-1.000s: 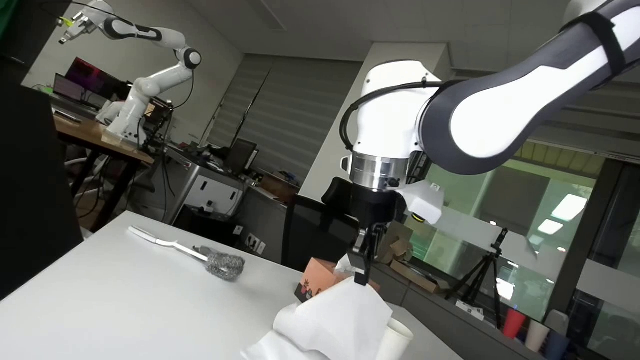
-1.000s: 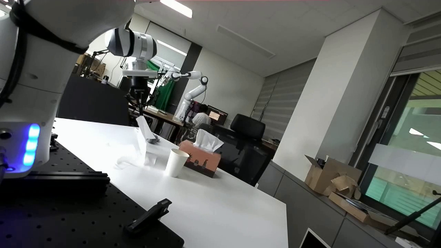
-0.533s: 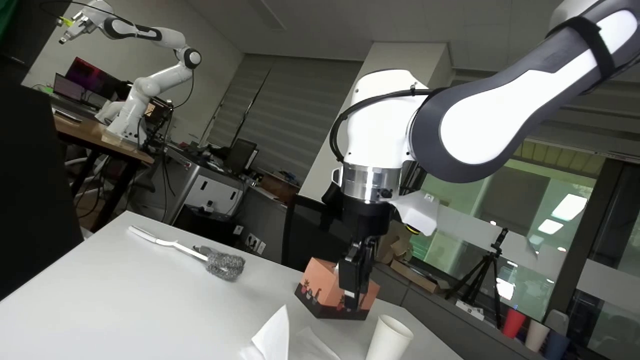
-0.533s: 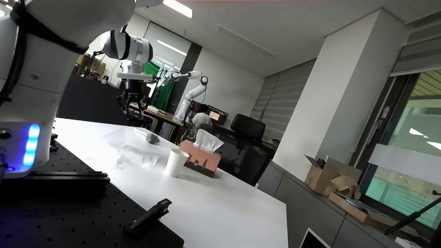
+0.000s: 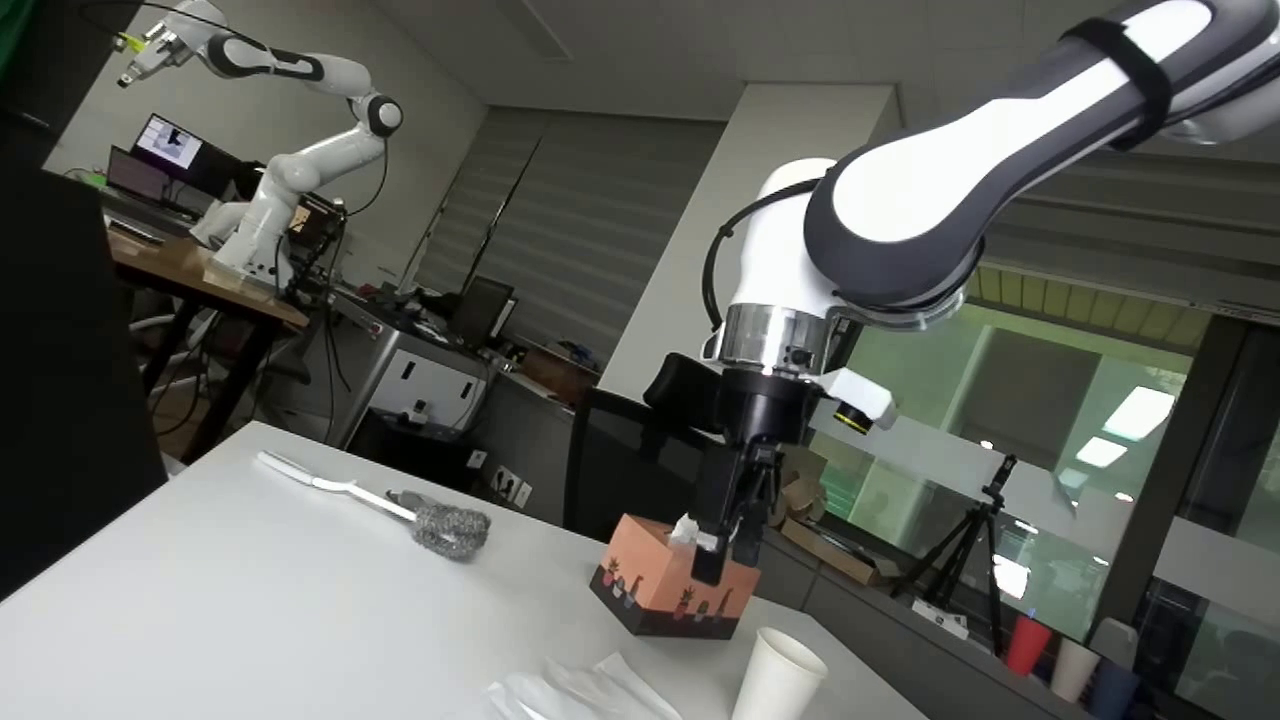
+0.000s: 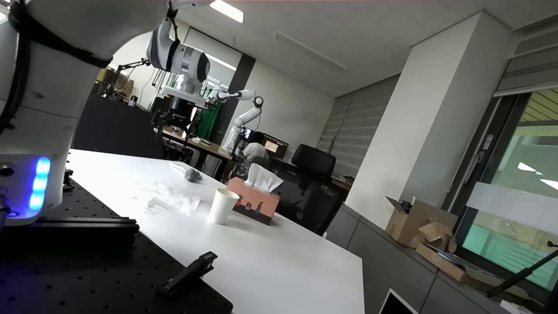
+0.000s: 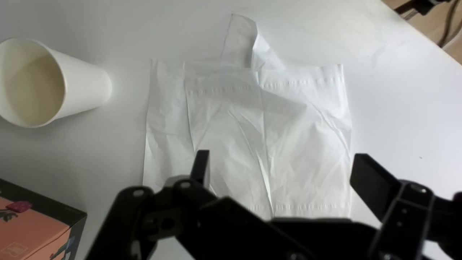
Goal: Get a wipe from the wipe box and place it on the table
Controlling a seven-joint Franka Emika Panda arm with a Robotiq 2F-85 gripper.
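Observation:
The wipe is a thin, creased white sheet lying spread on the white table. Both exterior views show it too, as a crumpled wipe beside a paper cup. My gripper hangs above it, open wide with nothing between its fingers. In an exterior view the gripper appears in front of the wipe box, apart from the table. This orange box with a dark plant-patterned base has another white tissue standing out of its top. The wipe's near edge is hidden by the gripper in the wrist view.
A white paper cup stands upright between the wipe and the box. Farther along the table lies a grey fluffy duster with a white handle. A black clamp sits at the edge of the perforated black base plate.
The gripper has opened and let go of the wipe, which dropped from its fingertips and settled on the table. The gripper dipped slightly, then rose and shifted.

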